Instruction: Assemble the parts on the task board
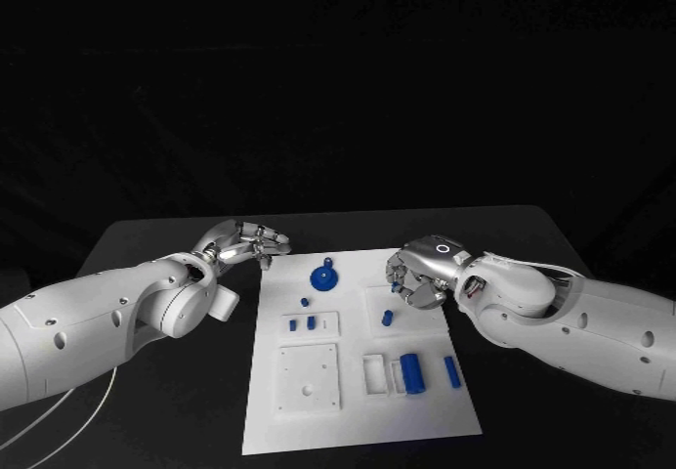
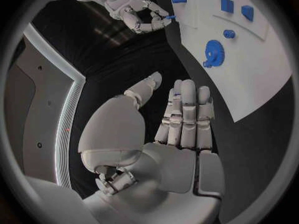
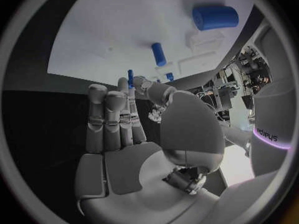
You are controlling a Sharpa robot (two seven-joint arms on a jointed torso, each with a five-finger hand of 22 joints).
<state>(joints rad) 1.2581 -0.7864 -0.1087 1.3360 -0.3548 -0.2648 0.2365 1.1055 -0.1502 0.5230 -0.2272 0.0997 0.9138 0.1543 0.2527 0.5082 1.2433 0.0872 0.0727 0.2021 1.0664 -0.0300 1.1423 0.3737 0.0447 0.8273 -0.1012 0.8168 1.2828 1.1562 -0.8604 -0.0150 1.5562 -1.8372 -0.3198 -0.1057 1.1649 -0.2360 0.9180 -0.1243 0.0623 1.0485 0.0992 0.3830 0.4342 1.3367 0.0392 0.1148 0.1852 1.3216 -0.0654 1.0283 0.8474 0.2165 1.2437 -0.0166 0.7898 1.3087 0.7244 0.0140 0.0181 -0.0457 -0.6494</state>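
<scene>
The white task board point(image 1: 359, 401) lies in the middle of the table. On it are a blue gear point(image 1: 325, 279), small blue pegs point(image 1: 293, 324), a short blue piece point(image 1: 388, 317), a thick blue cylinder point(image 1: 411, 371) and a thin blue bar point(image 1: 451, 369). My right hand point(image 1: 420, 274) hovers over the board's far right part and pinches a small blue pin point(image 3: 130, 77) between thumb and a finger. My left hand point(image 1: 242, 241) hangs off the board's far left corner, over the black table; its fingers point(image 2: 187, 109) are stretched out with nothing in them.
A white square plate point(image 1: 309, 376) with holes and a white frame point(image 1: 375, 373) sit in the board's near half. In the left wrist view the gear point(image 2: 215, 52) lies just beyond my fingertips. Black table surrounds the board.
</scene>
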